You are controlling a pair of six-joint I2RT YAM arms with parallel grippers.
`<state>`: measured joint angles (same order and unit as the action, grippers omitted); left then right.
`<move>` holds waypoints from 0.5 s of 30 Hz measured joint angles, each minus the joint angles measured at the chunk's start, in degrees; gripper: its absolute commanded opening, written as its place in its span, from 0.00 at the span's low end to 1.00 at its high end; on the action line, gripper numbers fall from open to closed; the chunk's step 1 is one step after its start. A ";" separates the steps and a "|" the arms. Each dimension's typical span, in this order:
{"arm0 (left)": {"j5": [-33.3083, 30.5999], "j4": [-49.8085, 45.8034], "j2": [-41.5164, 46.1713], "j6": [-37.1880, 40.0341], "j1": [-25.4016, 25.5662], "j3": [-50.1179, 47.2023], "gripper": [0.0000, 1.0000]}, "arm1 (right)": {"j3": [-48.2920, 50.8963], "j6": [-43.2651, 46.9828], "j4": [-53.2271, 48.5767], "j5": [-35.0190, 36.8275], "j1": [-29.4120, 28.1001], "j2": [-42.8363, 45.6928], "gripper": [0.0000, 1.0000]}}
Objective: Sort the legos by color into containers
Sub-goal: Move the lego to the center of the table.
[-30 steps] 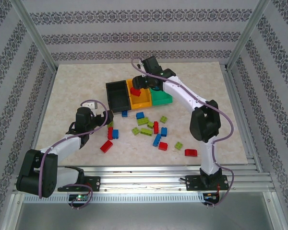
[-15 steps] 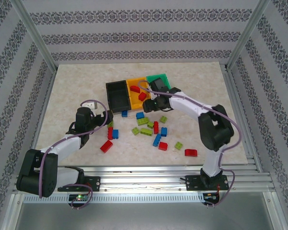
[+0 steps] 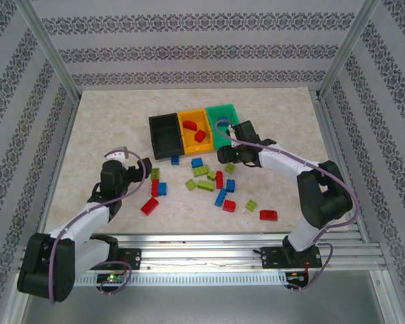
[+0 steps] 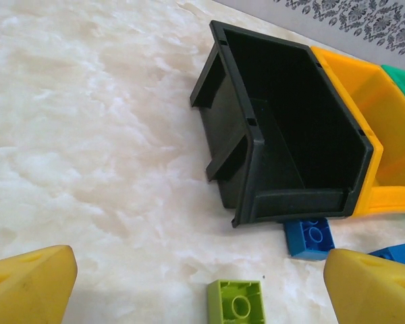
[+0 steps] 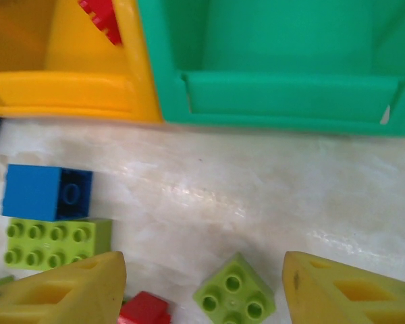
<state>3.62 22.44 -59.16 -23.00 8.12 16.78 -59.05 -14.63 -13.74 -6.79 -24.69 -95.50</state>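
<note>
The three joined bins are sitting toward the far middle of the marbled table [image 3: 108,115], with the black bin [image 3: 165,135] on the left, the orange-yellow bin [image 3: 187,140] in the centre and the green bin [image 3: 223,113] on the right. What look like two red bricks [image 3: 200,136] are lying inside the orange-yellow bin, though the top view is too small to be sure of the count. The loose legos [image 3: 204,185] are lying scattered on the table just in front of the bins, in red, blue and lime. One red brick [image 3: 268,215] is sitting apart to the right. The right gripper [image 5: 204,270] is hovering low in front of the green bin with its yellow fingers [image 5: 351,290] spread wide and holding nothing. Between and just below them a square lime brick [image 5: 235,297] is resting on the table. A blue brick [image 5: 47,192] and a long lime brick [image 5: 54,243] are lying side by side to the left, close to the orange-yellow bin's front wall. The left gripper [image 4: 199,277] is pointing at the black bin's near corner, jaws wide apart and empty. A lime brick [image 4: 235,302] is lying between its fingertips [image 4: 27,290], and a blue brick [image 4: 309,236] is touching the front lip of the black bin.
</note>
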 measured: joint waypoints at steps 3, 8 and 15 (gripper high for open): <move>-0.52 -0.83 3.10 0.20 0.00 -1.07 0.94 | 3.50 -0.04 3.21 -0.07 0.00 0.11 0.63; -0.15 -6.73 8.66 -0.85 0.00 1.07 0.91 | 8.33 -0.46 8.13 -0.13 -0.04 1.46 0.63; 7.98 -23.67 10.08 -6.93 0.00 6.54 0.90 | 9.35 -1.55 12.57 -0.48 -0.04 1.88 0.63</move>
<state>11.60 -1.23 -49.08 -29.93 8.12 23.31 -49.69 -16.19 -1.17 -7.27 -24.73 -93.62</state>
